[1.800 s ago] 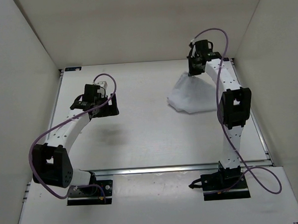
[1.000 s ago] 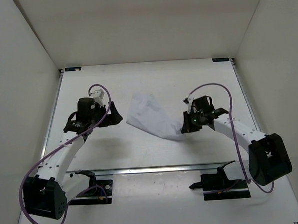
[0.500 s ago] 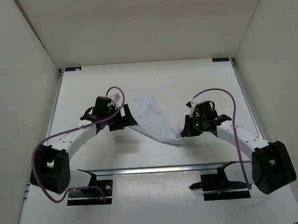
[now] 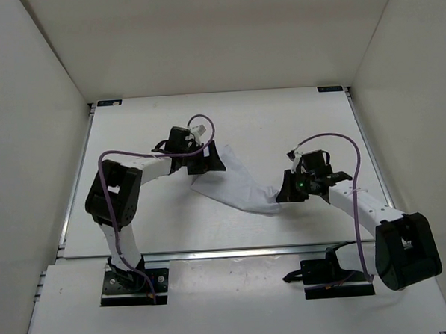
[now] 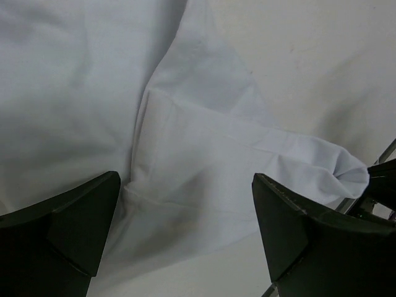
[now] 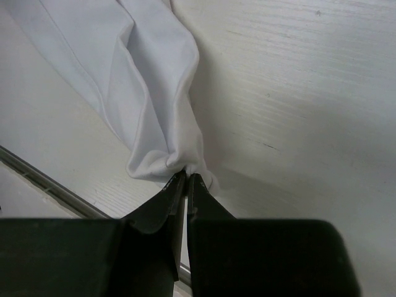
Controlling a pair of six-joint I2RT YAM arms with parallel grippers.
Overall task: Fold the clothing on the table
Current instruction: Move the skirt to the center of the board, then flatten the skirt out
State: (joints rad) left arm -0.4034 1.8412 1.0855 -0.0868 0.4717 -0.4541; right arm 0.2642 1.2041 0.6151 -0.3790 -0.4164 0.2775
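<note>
The clothing is a limp white piece stretched in a wrinkled band across the middle of the table. My right gripper is shut on its near right end, and the right wrist view shows the bunched fabric pinched at the tips of that gripper. My left gripper hovers open over the cloth's far left end. In the left wrist view the folds lie under the left gripper with nothing between its fingers.
A silver rail runs along the table's near edge, just behind both arm bases. White walls close in the table on the left, back and right. Purple cables loop over both arms.
My left gripper has swung right, from beside the cloth to over its far left end. The right gripper has moved toward the table's near side, still shut on the cloth's end.
</note>
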